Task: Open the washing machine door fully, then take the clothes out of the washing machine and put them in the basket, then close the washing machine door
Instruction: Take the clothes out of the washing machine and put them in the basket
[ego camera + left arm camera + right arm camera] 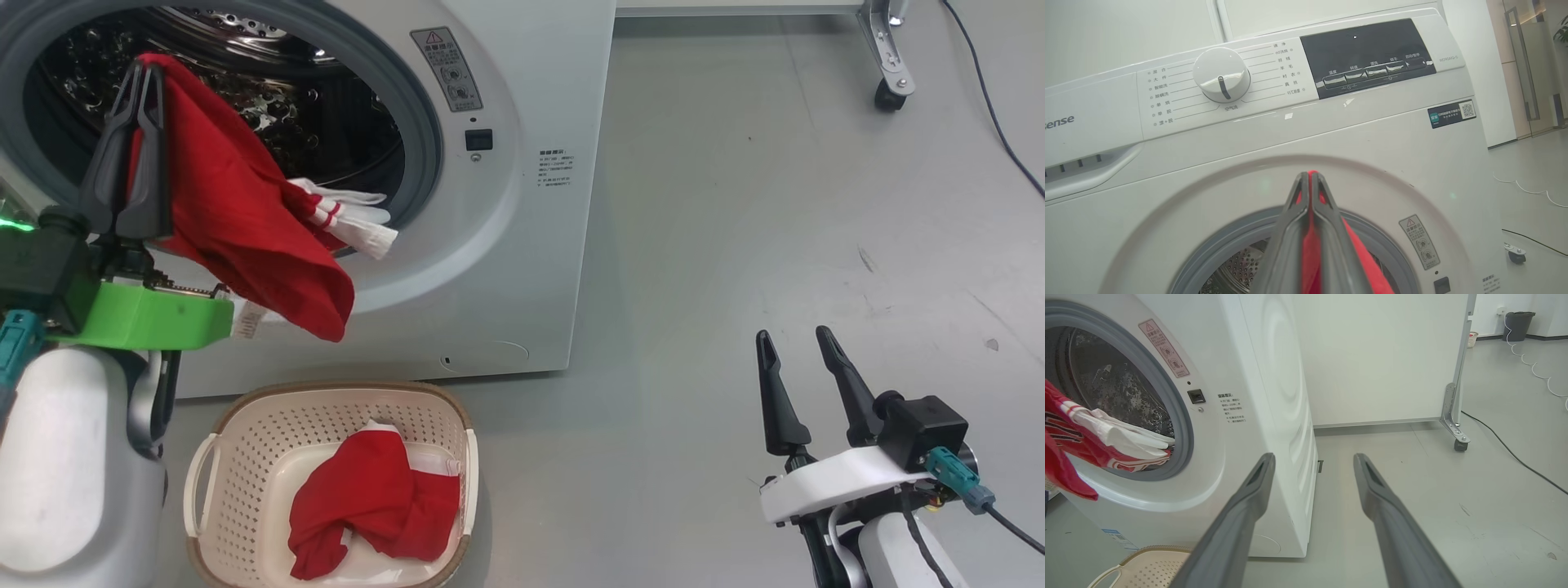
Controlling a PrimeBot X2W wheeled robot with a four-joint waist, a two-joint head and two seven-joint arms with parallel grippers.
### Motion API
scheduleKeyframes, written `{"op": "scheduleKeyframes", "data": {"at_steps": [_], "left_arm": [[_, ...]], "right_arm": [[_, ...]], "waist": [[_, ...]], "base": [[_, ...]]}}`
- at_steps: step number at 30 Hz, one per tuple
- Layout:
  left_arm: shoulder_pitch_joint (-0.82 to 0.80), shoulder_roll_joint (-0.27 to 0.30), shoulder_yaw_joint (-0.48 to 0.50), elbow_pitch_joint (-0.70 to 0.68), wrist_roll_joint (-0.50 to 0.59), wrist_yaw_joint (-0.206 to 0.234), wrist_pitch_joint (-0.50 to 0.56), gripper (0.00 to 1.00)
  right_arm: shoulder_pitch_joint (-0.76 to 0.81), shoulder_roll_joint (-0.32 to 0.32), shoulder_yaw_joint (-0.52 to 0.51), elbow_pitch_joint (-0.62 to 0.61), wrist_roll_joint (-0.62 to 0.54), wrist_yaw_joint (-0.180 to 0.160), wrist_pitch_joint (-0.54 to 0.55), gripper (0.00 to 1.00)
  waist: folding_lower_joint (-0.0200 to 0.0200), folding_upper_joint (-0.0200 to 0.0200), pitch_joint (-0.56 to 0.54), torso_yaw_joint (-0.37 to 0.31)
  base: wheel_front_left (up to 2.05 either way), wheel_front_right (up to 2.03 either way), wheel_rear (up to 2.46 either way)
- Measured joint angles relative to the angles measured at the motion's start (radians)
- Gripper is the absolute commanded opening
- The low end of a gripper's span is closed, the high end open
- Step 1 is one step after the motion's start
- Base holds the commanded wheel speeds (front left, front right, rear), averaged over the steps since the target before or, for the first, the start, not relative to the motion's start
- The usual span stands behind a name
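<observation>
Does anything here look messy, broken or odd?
Nothing looks broken or spilled. The one odd sight: a red garment dangles from the shut left fingers, its white end lying at the washing machine mouth.

Grey floor (735, 245), white partition (1380, 355) on castors (1461, 445), dark bin (1519, 324) far behind
</observation>
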Motion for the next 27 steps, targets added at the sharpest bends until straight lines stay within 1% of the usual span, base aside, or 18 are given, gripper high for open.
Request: {"op": "scheduleKeyframes", "data": {"at_steps": [7, 16, 27], "left_arm": [[0.073, -0.004, 0.009, -0.020, 0.000, 0.001, 0.000, 0.00], [0.229, -0.004, -0.015, 0.084, -0.002, -0.001, 0.000, 0.00], [0.268, -0.002, -0.039, 0.138, -0.002, -0.009, 0.000, 0.00]], "right_arm": [[0.004, 0.000, 0.004, 0.000, 0.000, 0.001, 0.000, 1.00], [0.006, 0.000, 0.010, 0.000, -0.001, 0.001, 0.000, 1.00], [0.003, 0.001, 0.022, -0.018, -0.010, 0.004, 0.000, 1.00]], "waist": [[0.0000, 0.0000, -0.006, -0.001], [0.0000, 0.0000, 0.001, -0.004], [0.0000, 0.0000, 0.061, -0.010]], "base": [[0.00, 0.00, 0.00], [0.00, 0.00, 0.00], [0.00, 0.00, 0.00]]}}
